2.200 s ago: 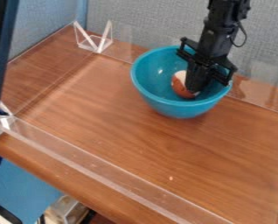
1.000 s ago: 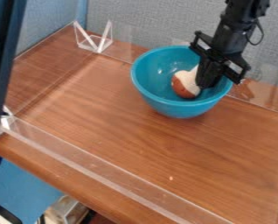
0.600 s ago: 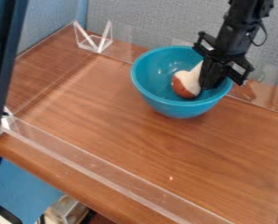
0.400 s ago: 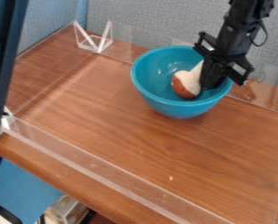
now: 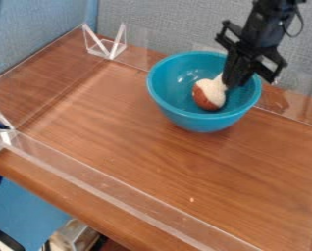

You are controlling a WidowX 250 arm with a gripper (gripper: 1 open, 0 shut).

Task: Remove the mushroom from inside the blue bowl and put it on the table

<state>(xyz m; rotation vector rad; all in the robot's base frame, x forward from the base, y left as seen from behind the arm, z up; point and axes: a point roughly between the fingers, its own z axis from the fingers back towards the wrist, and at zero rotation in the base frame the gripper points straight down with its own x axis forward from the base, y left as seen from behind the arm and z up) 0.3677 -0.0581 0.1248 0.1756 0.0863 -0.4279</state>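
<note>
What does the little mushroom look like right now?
The mushroom is a small toy with a cream-white stem and a rounded reddish-brown cap. It is tilted, cap pointing down and left, stem up toward the pincer, which is at the stem but not gripping it. It looks at rest on the inside of the bowl.

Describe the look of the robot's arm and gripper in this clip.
The arm is matte black and slim, coming in from the top right. Its gripper is black too, with a blocky angular body and narrow dark fingers. No markings or coloured parts can be made out; a thin black cable loops out beside the arm.
</note>
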